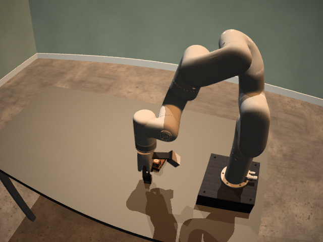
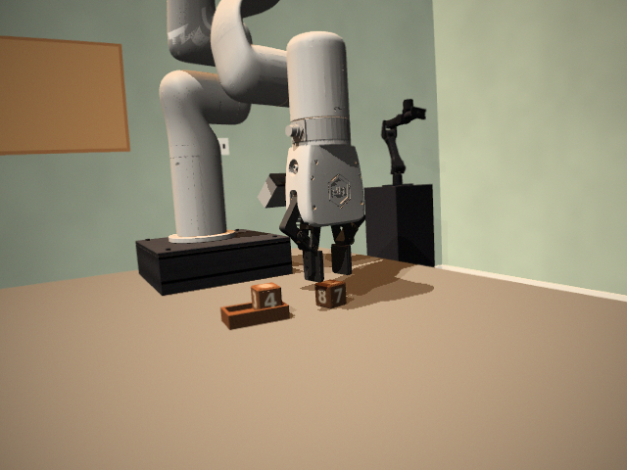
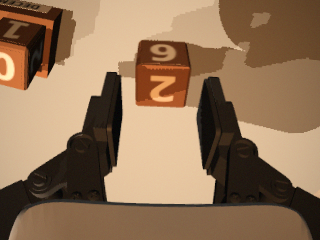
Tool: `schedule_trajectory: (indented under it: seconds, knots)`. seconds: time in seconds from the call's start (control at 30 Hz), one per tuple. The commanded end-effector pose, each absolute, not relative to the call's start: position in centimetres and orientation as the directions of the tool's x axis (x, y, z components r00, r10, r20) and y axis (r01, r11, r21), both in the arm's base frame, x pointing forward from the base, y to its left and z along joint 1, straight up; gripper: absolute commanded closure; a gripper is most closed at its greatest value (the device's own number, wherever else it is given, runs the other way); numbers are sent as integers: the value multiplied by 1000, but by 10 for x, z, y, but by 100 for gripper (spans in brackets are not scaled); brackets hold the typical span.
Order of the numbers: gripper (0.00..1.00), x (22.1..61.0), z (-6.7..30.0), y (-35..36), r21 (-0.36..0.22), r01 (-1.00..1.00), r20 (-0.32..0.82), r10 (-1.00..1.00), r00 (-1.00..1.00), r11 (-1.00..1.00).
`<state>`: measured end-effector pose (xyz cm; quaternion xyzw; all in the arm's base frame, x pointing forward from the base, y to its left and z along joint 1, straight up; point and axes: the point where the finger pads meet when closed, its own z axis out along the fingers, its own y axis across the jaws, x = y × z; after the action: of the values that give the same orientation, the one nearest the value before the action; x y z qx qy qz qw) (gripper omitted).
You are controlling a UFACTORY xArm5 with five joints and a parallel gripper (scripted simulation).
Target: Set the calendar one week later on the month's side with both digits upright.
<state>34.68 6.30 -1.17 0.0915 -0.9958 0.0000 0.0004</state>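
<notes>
The small wooden tray (image 1: pixel 157 169) (image 2: pixel 256 319) (image 3: pixel 46 67) stands flat on the table. Part of a month's name, "DECEM", shows upside down on it in the wrist view. One cube (image 1: pixel 156 162) (image 2: pixel 265 297) (image 3: pixel 17 55) sits in one end of the tray, with 0 on top and 4 and 1 on sides; the other end is empty. The second cube (image 2: pixel 330 294) (image 3: pixel 162 85) lies on the table beside the tray, 2 on top, 8, 7 and a 6 or 9 on sides. My gripper (image 1: pixel 147 180) (image 2: pixel 327 276) (image 3: pixel 161 94) is open and empty above and behind this cube in the exterior view.
The arm's black base (image 1: pixel 206 179) (image 2: pixel 213 262) stands on the table beyond the tray in the exterior view. A grey block on a bracket (image 1: pixel 174 159) (image 2: pixel 273 191) juts from the wrist over the tray's side. The table's edge (image 1: pixel 78 214) runs along the near side in the top view.
</notes>
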Motion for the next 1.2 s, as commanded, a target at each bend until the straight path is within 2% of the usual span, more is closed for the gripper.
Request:
schedule_trajectory:
  seconds: [0.0, 0.8, 1.17]
  knots:
    - [53, 348, -11, 63, 0, -182, -2, -182, -983, 983]
    - [53, 348, -13, 63, 0, -182, -2, -182, -983, 983]
    - [53, 348, -29, 63, 0, -182, -2, -182, -983, 983]
